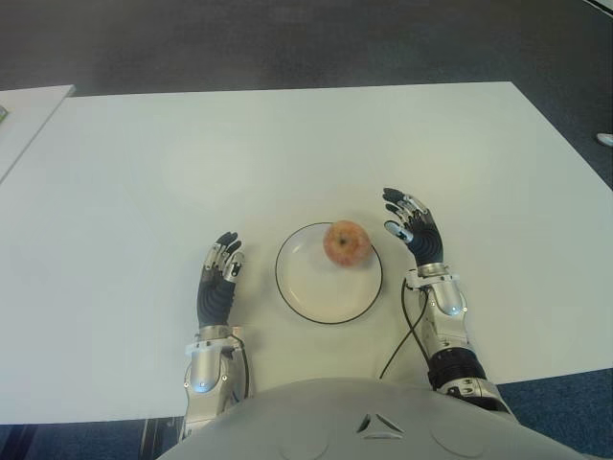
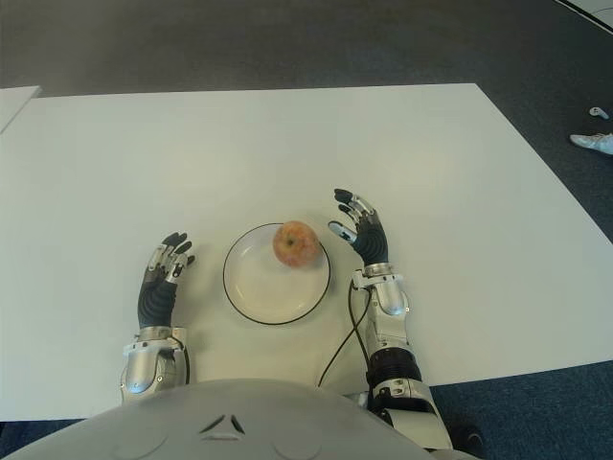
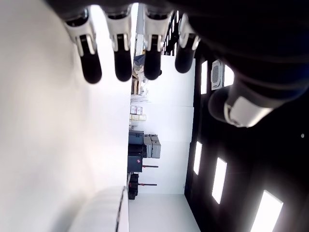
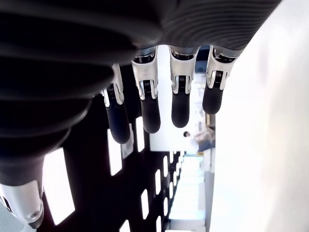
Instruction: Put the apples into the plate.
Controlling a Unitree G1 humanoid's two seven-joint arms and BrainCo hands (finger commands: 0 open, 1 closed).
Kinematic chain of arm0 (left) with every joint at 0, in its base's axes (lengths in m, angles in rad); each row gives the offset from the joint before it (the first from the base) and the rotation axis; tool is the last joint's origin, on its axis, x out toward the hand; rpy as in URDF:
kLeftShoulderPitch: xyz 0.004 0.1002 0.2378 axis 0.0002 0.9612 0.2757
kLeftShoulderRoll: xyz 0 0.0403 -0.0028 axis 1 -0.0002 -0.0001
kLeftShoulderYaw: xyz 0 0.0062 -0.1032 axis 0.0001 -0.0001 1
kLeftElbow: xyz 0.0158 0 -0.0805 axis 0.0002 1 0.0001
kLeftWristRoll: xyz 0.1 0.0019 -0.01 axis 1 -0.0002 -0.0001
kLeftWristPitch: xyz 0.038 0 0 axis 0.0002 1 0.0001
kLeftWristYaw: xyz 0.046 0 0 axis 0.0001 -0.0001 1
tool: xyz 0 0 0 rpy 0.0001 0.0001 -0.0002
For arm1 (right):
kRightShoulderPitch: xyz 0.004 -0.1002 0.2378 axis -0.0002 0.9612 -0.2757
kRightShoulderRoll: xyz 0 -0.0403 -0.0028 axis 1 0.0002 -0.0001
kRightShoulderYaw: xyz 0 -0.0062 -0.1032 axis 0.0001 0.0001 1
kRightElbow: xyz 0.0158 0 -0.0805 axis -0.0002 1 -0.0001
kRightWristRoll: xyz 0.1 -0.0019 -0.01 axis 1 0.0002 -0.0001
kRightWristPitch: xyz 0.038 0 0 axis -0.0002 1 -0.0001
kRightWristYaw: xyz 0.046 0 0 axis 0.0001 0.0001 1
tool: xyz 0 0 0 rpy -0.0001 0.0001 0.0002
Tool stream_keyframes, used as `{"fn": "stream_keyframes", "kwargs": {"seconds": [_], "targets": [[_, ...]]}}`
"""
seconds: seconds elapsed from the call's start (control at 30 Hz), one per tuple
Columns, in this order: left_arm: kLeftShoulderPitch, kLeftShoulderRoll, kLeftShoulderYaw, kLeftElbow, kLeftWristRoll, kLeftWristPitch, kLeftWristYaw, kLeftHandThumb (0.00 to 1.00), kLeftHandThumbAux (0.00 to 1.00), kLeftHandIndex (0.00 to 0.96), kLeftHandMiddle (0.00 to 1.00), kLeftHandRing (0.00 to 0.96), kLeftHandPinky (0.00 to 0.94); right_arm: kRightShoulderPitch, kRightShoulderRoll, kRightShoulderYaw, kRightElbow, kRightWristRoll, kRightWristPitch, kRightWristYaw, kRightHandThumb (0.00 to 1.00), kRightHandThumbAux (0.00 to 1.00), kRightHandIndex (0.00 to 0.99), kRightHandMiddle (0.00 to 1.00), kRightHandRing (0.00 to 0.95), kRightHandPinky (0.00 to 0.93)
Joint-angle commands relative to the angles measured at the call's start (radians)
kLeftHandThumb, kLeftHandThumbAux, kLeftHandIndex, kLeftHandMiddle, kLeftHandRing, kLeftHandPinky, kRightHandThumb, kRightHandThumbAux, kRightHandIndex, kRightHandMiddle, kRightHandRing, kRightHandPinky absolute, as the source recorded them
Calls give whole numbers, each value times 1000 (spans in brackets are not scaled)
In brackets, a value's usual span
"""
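Note:
One reddish-orange apple (image 1: pixel 347 242) sits inside the white, dark-rimmed plate (image 1: pixel 306 292), near its far right edge. My right hand (image 1: pixel 410 227) is just to the right of the plate, fingers spread and holding nothing, a short gap away from the apple. My left hand (image 1: pixel 220 273) shows to the left of the plate over the white table (image 1: pixel 287 153), fingers straight and empty. Both wrist views show extended fingers (image 4: pixel 149 104) with nothing between them.
A black cable (image 1: pixel 407 331) runs along the table beside my right forearm. A second white table edge (image 1: pixel 29 110) stands at the far left. Dark carpet lies beyond the table's far edge.

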Motion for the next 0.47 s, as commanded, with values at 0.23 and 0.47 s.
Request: {"fn": "stream_keyframes", "kwargs": {"seconds": [0.23,0.47], "targets": [[-7,0,7,33,22,6,12,54,490,151,170,177,207,273,53,52,-278,50,111,-4,332,573,132,171,151,170],[-10,-8,9,41,20,3,13,53,509,149,165,165,201,393,53,83,-520,5,264,-62,297,629,41,119,111,96]]}}
